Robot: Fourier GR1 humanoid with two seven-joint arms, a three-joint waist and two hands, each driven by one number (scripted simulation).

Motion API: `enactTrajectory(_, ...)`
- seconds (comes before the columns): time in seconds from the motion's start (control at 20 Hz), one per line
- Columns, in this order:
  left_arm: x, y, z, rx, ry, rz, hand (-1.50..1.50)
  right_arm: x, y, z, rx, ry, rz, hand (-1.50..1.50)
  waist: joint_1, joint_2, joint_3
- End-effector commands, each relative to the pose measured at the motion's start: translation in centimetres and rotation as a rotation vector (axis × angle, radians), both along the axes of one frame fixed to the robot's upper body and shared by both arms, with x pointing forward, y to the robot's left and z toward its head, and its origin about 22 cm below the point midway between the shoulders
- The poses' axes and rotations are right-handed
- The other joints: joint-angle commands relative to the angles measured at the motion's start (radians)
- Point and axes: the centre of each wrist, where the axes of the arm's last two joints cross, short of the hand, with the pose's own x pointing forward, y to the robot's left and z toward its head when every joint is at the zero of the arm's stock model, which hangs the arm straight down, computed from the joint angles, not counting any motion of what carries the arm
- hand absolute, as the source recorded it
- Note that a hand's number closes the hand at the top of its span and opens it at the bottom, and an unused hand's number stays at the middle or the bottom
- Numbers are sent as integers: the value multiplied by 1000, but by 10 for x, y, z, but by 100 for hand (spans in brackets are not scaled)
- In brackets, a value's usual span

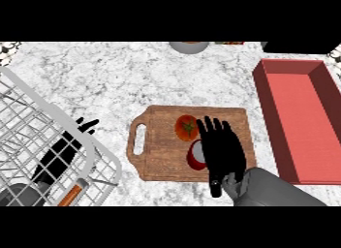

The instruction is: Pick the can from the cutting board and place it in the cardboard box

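Wire rack [30, 140] at far left, w/ left hand [62, 152] seen through its bars, fingers straight & relaxed, holding nothing. Centre of marble table [131, 77]: wooden cutting board [162, 145] w/ tomato [185, 127]. Right hand [220, 147] sits over the board, fingers straight, partly covering the can [196, 156], which lies on the board just below the tomato. Red box [305, 121] at right.
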Motion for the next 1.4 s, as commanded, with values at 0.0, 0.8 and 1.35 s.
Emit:
enactTrajectory(0.0,56,-6,79,83,-405,-121,0,5,0,-9,-37,23,-71,-150,-17,-17,33)
enactTrajectory(0.8,54,-19,80,87,-418,-114,0,23,18,1,-18,-200,54,150,-7,-13,36)
enactTrajectory(1.35,60,-28,79,80,-444,-154,0,126,-28,49,120,-430,-341,150,48,15,35)
